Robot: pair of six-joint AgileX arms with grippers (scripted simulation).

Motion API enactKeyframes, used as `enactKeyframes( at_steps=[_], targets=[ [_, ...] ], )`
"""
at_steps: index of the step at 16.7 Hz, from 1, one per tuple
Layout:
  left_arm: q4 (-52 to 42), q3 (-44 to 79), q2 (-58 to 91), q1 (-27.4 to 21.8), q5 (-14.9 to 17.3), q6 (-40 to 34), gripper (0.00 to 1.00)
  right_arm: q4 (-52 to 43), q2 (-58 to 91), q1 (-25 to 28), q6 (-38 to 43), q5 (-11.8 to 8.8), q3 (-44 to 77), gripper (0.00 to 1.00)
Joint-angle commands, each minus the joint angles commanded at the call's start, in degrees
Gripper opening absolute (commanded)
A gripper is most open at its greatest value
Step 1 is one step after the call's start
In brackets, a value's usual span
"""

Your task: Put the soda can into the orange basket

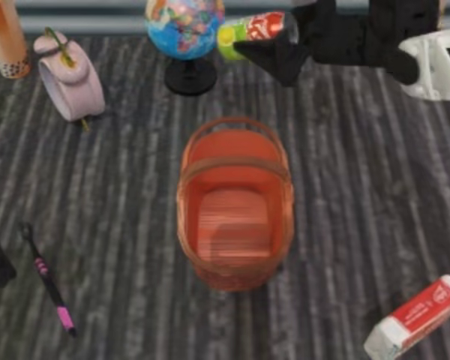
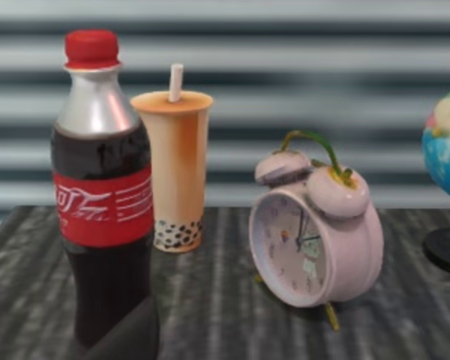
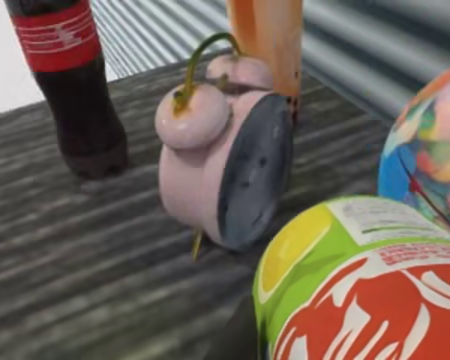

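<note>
The right end effector grips the soda can near the surface's far edge (transport step); next, carry it over the orange basket and release.

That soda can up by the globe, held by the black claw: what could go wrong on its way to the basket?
The soda can lies tilted in the right gripper, close beside the globe; a swing could knock the globe. The orange basket has an arched handle across its opening, so a low carry might catch it. If the grip is loose, the round can could slip out.
</note>
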Motion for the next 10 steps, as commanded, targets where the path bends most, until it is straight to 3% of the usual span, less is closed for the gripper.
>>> enactKeyframes(
  at_steps=[3, 5, 8, 10],
  targets=[
    [0.0, 0.0, 0.0, 0.0, 0.0, 0.0, 1.00, 15.0, -4.5, 1.0, 4.3, -7.7, -8.3, 0.00],
    [0.0, 0.0, 0.0, 0.0, 0.0, 0.0, 1.00, 22.2, -6.9, 1.6, 6.6, -11.8, -12.8, 0.00],
    [0.0, 0.0, 0.0, 0.0, 0.0, 0.0, 1.00, 28.4, -9.2, 2.1, 8.8, -15.6, -17.2, 0.00],
    [0.0, 0.0, 0.0, 0.0, 0.0, 0.0, 1.00, 29.5, -9.6, 2.2, 9.3, -16.3, -18.1, 0.00]
  ],
)
